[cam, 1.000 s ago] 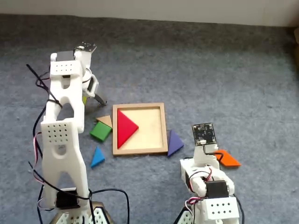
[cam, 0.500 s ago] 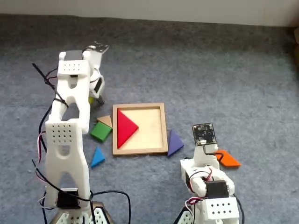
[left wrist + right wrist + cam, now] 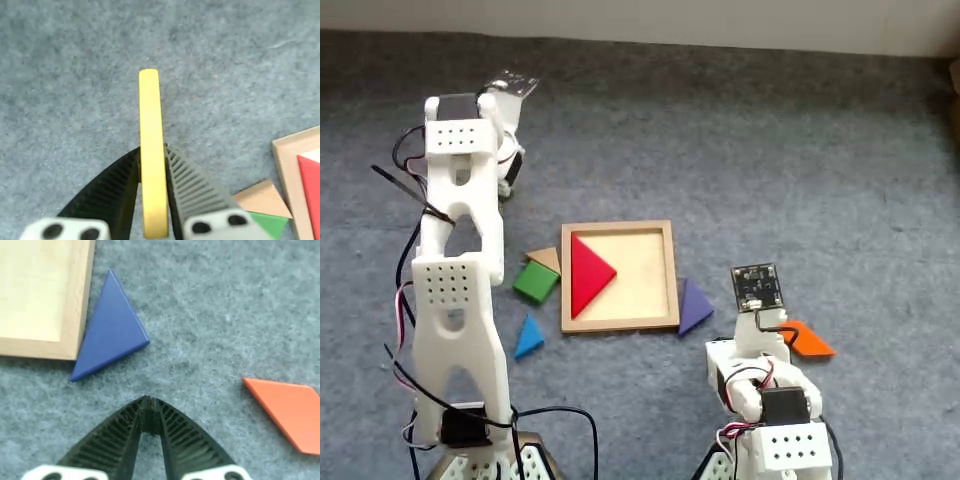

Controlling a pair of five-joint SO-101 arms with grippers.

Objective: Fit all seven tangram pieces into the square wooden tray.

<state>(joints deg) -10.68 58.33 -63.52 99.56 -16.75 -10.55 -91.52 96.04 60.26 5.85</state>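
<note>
My left gripper [image 3: 151, 148] is shut on the yellow piece [image 3: 150, 115], which stands edge-on between the fingers above the grey carpet, beyond the tray's far left corner. The square wooden tray [image 3: 620, 226] holds a red triangle [image 3: 588, 274] along its left side. A tan triangle [image 3: 546, 259], a green square [image 3: 535, 282] and a small blue triangle [image 3: 528, 337] lie left of the tray. A dark blue triangle [image 3: 110, 330] rests against the tray's right side, and an orange parallelogram [image 3: 290, 410] lies further right. My right gripper [image 3: 150, 415] is shut and holds nothing, hanging over the carpet between those two.
The left arm's white body [image 3: 455, 300] stretches along the left of the tray, to the left of the loose pieces there. Grey carpet [image 3: 800, 160] lies open behind and to the right of the tray. A pale wall edge [image 3: 720, 25] runs along the back.
The left arm's wrist swung right, then back left and farther from the tray, and its gripper has just closed on the yellow piece. The right arm has stayed still.
</note>
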